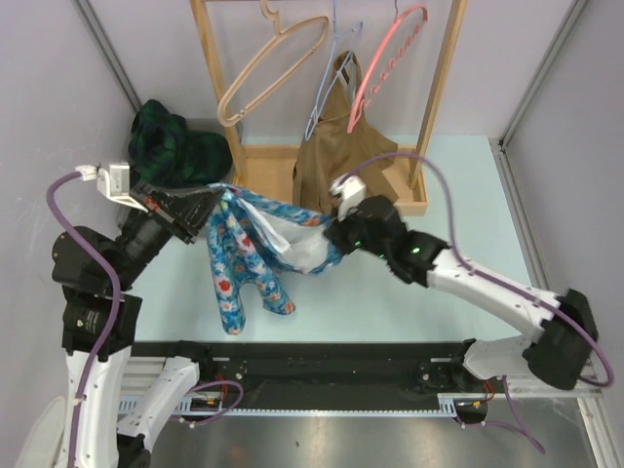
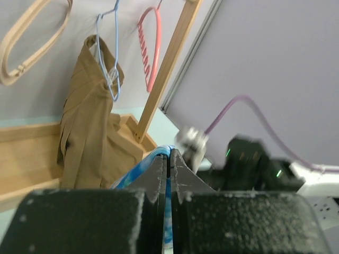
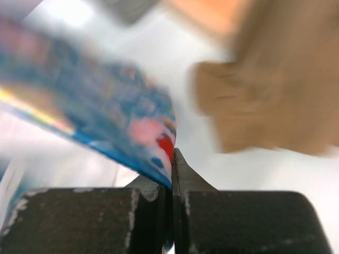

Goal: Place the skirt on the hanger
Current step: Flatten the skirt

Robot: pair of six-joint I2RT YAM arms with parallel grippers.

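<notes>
The skirt [image 1: 244, 253], blue with a floral print and a white lining, hangs stretched between my two grippers above the table. At its left end my left gripper [image 1: 210, 207] is shut on the waist edge. My right gripper [image 1: 336, 234] is shut on the right end. The left wrist view shows blue cloth [image 2: 139, 170] pinched between the closed left gripper [image 2: 169, 156]. In the right wrist view, the skirt [image 3: 106, 121] is clamped in the right gripper [image 3: 174, 159]. An empty beige hanger [image 1: 268, 68] and an empty pink hanger [image 1: 390, 63] hang on the rack behind.
A brown garment [image 1: 336, 156] hangs from a light blue hanger [image 1: 331, 78] between them, close behind my right gripper. A dark green plaid garment [image 1: 171, 146] lies at the back left. The wooden rack's base [image 1: 263, 166] and post [image 1: 444, 88] stand behind the skirt.
</notes>
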